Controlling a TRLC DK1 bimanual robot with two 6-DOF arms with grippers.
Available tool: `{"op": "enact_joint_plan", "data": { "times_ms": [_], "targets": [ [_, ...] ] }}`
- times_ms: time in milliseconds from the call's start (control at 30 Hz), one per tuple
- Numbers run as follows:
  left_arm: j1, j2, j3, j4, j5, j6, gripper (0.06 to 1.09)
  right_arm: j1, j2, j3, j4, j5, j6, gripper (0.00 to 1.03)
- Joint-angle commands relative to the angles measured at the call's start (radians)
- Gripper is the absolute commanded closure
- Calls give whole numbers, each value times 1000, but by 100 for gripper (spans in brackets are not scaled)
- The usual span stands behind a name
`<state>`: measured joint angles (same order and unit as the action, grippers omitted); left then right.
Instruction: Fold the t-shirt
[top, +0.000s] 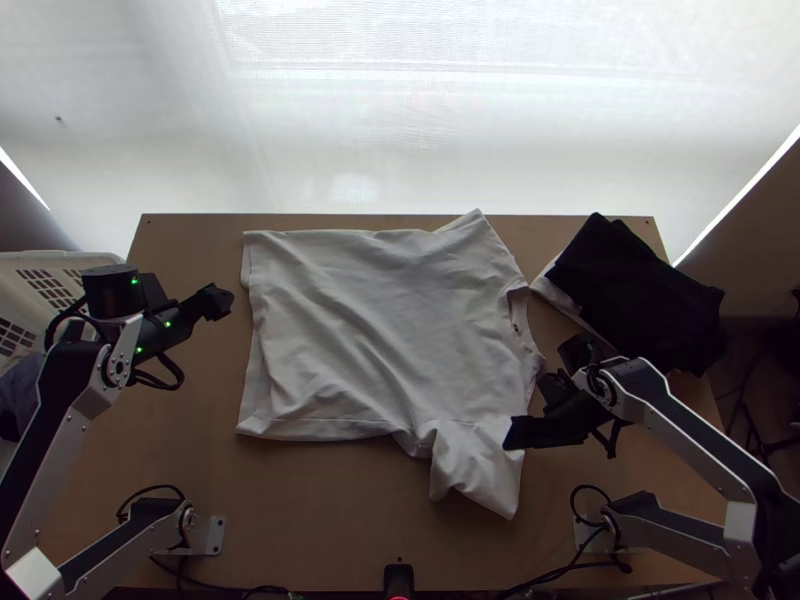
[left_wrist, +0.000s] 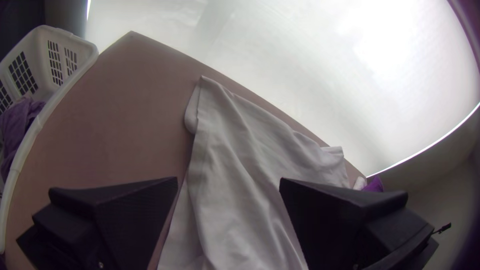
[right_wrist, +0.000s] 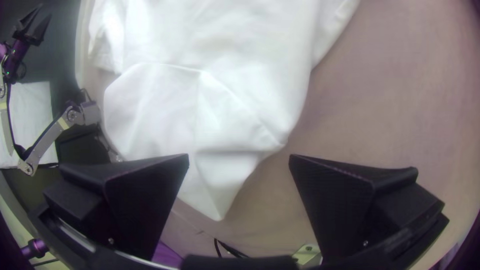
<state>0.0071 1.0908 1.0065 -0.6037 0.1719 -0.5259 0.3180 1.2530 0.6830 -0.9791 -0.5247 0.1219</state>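
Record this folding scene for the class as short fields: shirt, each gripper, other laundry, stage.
Shirt: white t-shirt, spread, wrinkled, on the wooden table
Neckline: toward the black clothing
Near sleeve: creased
Left gripper: open, beyond the hem
Right gripper: open, by the near sleeve
Other laundry: black clothing, piled; basket with purple cloth
Stage: not yet folded

Basket (top: 45, 256) L, tee (top: 370, 320) ctr, clothes (top: 635, 290) R
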Motion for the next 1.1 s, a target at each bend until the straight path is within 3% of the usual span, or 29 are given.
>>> {"op": "enact_joint_plan", "data": {
  "times_ms": [0,67,200,300,400,667,767,900,1067],
  "targets": [
    [16,-2,-5,4,-2,14,10,-2,82,1,85,11,-18,22],
    [16,1,-6,5,-2,14,10,-2,85,-10,118,17,-15,32],
    [16,8,-5,10,-2,15,10,12,94,-13,125,37,-8,38],
    [16,4,-13,2,0,24,10,6,83,-19,138,61,-10,71],
    [5,-14,-36,-61,0,107,10,-8,69,-16,145,86,-18,100],
    [8,17,-34,-407,12,376,11,-34,42,-25,145,120,-27,100],
    [-45,17,-55,-512,12,524,11,-39,43,-20,143,118,-22,100],
    [-67,35,-109,-525,43,690,11,-46,57,-14,145,120,-25,100],
    [-67,57,-206,-436,224,750,11,-46,79,-2,145,118,-15,100]
  ]
}}
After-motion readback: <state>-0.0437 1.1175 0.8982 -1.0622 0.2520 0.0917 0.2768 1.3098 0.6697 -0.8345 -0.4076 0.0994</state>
